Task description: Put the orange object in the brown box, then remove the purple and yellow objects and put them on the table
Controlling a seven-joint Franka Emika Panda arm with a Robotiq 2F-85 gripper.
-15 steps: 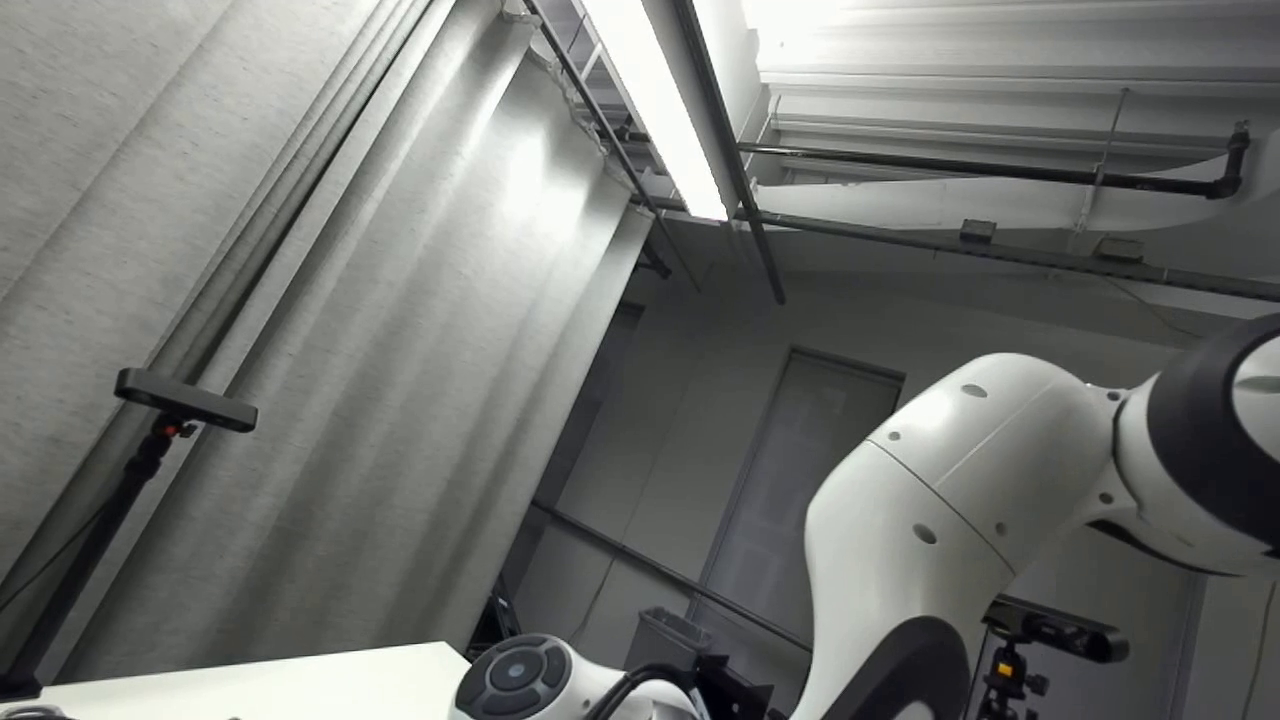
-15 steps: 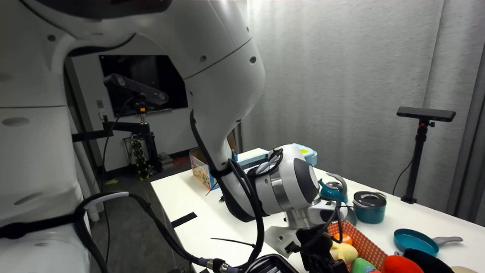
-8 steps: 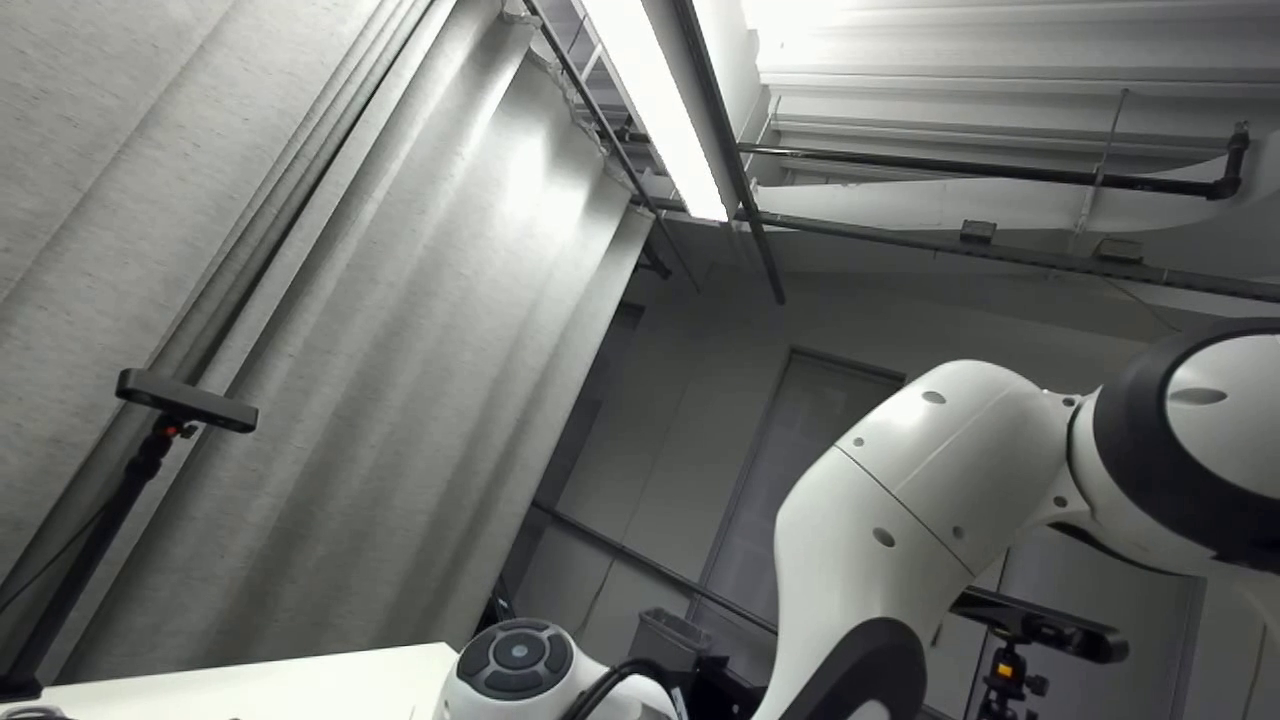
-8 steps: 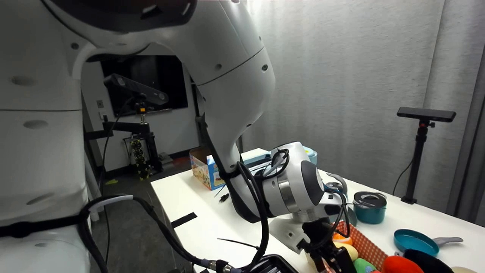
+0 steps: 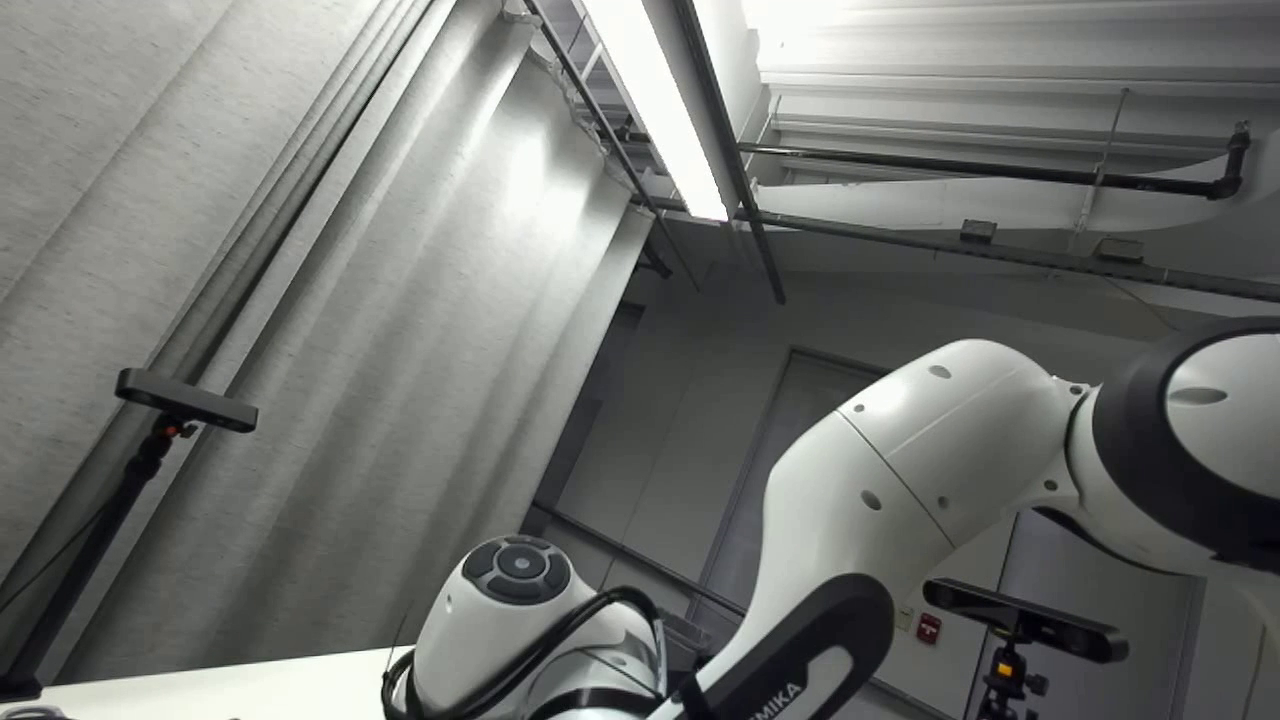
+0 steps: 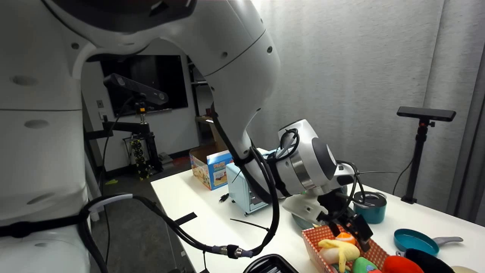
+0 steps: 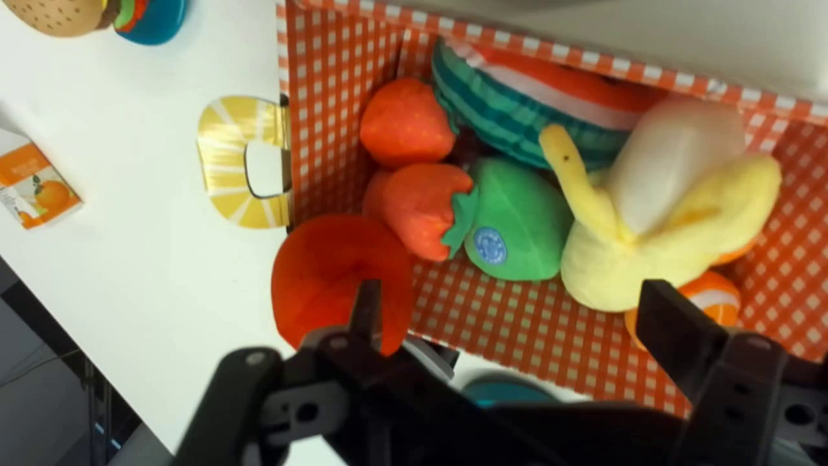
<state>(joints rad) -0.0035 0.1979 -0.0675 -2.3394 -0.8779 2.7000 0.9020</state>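
The tool (image 7: 510,304) hangs at the checked box (image 7: 343,71), spread wide. Inside, the orange (image 7: 721,301), partly hidden, lies just beside the banana (image 7: 608,275); a watermelon slice (image 7: 511,100) shares the box, which stands on the white surface (image 6: 212,212).

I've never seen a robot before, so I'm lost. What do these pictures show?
The white jointed machine is a robot arm. Both exterior views are taken from outside it; the wrist view is taken from its own wrist. On the white table are a red-and-white checked rectangular box and a round teal frying pan. Things inside the box include a yellow-and-white plush banana and a partly hidden orange-and-white round toy. The black two-fingered gripper is open and holds nothing.
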